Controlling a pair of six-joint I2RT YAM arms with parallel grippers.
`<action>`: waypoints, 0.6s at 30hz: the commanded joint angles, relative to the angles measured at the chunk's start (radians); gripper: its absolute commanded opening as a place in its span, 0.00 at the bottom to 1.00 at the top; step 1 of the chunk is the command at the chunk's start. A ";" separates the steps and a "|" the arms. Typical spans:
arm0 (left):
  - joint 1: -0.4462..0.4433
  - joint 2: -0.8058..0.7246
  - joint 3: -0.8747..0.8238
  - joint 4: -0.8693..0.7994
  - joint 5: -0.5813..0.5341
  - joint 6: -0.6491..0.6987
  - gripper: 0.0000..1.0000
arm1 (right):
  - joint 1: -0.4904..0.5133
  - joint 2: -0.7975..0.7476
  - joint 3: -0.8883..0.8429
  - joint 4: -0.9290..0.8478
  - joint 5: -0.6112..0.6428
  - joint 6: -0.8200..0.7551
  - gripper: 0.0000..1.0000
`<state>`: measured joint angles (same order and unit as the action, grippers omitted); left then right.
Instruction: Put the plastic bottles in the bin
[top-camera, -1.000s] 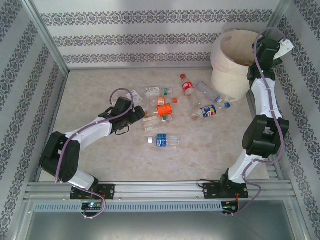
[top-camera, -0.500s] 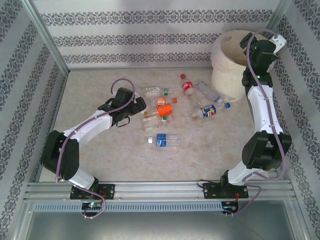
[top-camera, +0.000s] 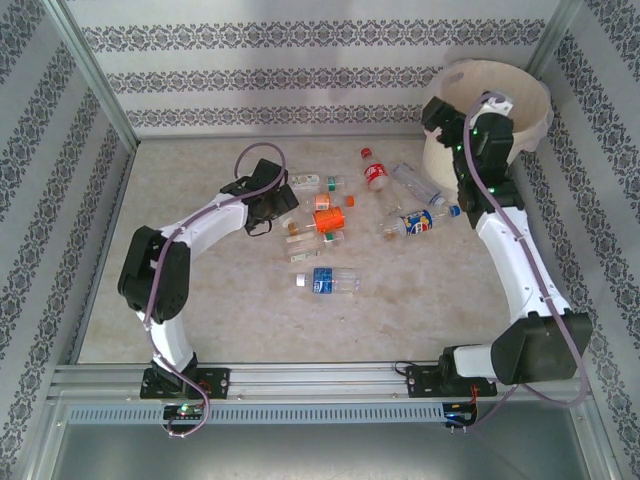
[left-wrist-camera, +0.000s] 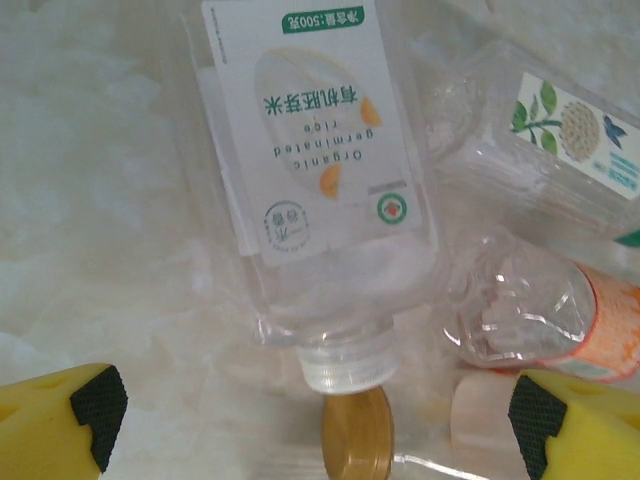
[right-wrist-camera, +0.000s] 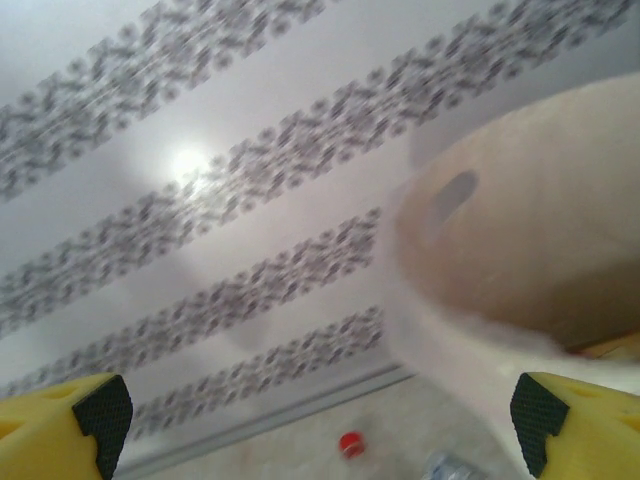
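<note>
Progress: the plastic bottles (top-camera: 330, 215) lie scattered mid-tabletop (top-camera: 420, 300), some of them close to the bin (top-camera: 520, 70), which stands in the far right corner. Among them are a red-label bottle (top-camera: 375, 176), a blue-label bottle (top-camera: 330, 282) nearest the arm bases, and an orange-label bottle (top-camera: 327, 218). I judge most of the job is left to do, with roughly nine bottles out on the tabletop.

Left tool (left-wrist-camera: 315, 425): jaws wide, nothing between them. It hangs over the left side of the cluster, lined up on a white-label bottle (left-wrist-camera: 320, 170) lying with its neck toward the tool. A gold cap (left-wrist-camera: 357, 438) sits just below that neck.

Right tool (right-wrist-camera: 320, 425): jaws wide and empty, raised beside the bin's rim and facing the back wall.

Unclear:
- The bin's inside is partly covered by the right arm in the top view, so I cannot count what is in it.
- The clear bottles overlap, which makes the tabletop count uncertain.
- The right wrist view is blurred.
</note>
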<state>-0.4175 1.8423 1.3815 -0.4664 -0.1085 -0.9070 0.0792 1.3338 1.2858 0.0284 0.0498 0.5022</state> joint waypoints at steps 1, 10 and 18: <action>-0.003 0.066 0.080 -0.058 -0.036 -0.019 1.00 | 0.060 -0.034 -0.056 0.014 -0.066 0.035 0.98; -0.001 0.248 0.287 -0.173 -0.092 -0.013 0.99 | 0.172 -0.020 -0.093 -0.013 -0.085 0.001 0.98; 0.007 0.309 0.306 -0.184 -0.089 -0.012 1.00 | 0.173 -0.038 -0.103 -0.016 -0.056 -0.014 0.98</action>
<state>-0.4171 2.1239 1.6623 -0.5938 -0.1703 -0.9104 0.2489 1.3159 1.2007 0.0101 -0.0238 0.5140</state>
